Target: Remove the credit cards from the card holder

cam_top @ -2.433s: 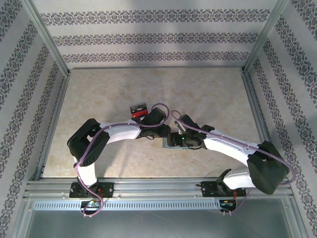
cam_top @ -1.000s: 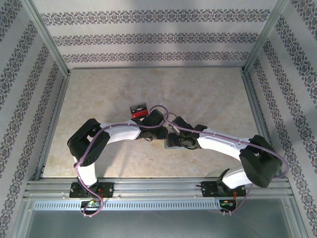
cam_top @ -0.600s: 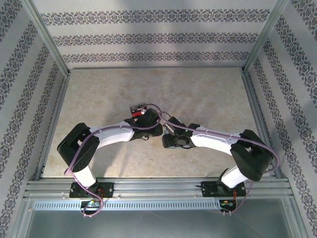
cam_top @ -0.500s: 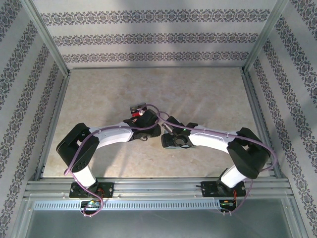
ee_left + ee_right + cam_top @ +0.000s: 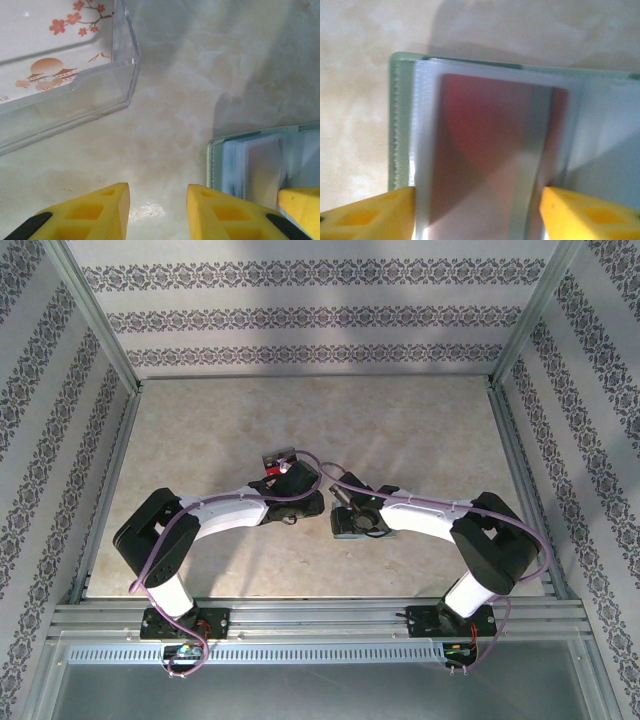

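The card holder (image 5: 400, 130) lies open and flat on the tabletop (image 5: 400, 420), near the middle and a little toward the arm bases in the top view, where the right arm's wrist covers most of it. In the right wrist view its pale green stitched edge runs down the 9 o'clock side, and a reddish credit card (image 5: 490, 150) sits blurred inside a clear sleeve. The right gripper (image 5: 477, 200) hangs over it with its yellow fingers (image 5: 365, 215) apart, one at 7 o'clock by the sleeve's edge and one at 5 o'clock over the card; whether they touch it cannot be told. The left gripper (image 5: 157, 205) is just beside the holder at its 9 o'clock edge, fingers apart with bare tabletop between them, holding nothing. A clear tray (image 5: 127, 75) stands apart from the holder at 10 o'clock in the left wrist view, with a pale card printed with red blossoms and a pagoda inside
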`<move>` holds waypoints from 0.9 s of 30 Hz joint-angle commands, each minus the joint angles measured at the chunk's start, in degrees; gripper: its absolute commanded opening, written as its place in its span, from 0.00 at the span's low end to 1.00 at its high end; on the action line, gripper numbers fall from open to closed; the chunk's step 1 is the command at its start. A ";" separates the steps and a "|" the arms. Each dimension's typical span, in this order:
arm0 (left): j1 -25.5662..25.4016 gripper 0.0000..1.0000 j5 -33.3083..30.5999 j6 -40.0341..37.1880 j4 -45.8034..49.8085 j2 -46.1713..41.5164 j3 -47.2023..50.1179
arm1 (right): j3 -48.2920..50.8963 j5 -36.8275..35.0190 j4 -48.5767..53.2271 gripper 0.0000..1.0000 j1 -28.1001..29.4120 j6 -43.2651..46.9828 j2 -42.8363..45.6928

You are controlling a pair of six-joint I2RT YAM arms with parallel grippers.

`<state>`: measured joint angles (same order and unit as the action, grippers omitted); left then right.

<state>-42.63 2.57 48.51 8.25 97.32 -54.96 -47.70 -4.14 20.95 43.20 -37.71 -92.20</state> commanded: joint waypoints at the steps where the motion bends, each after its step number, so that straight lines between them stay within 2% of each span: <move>1: 0.35 0.35 0.16 0.64 -0.99 -1.25 0.06 | 4.26 5.10 -2.86 0.53 -1.37 -1.39 -1.57; 3: 0.36 0.35 0.25 0.50 -0.84 -1.33 0.00 | 5.27 6.74 -4.56 0.47 -1.96 -1.40 -0.64; 7: 0.36 0.36 0.42 0.36 -0.82 -1.34 -0.19 | 6.72 8.90 -6.76 0.46 -2.85 -1.56 0.49; 10: 0.31 0.45 3.23 0.06 -2.59 -0.67 -1.07 | 11.97 17.42 -14.05 0.46 -7.51 -1.88 5.92; 12: 0.20 0.46 4.57 -0.28 -3.31 -0.10 -1.60 | 13.61 20.36 -16.29 0.46 -9.18 -1.66 8.16; 22: -1.83 0.47 8.87 -0.44 -6.75 6.54 -6.71 | 20.34 29.48 -22.79 0.46 -17.75 -1.47 14.18; 27: -2.10 0.50 9.78 -0.37 -7.29 9.67 -8.57 | 23.02 33.94 -26.76 0.47 -20.75 -1.56 15.03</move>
<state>-44.12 11.18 48.45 2.42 105.54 -61.58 -26.89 26.57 -4.45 23.75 -38.94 -77.49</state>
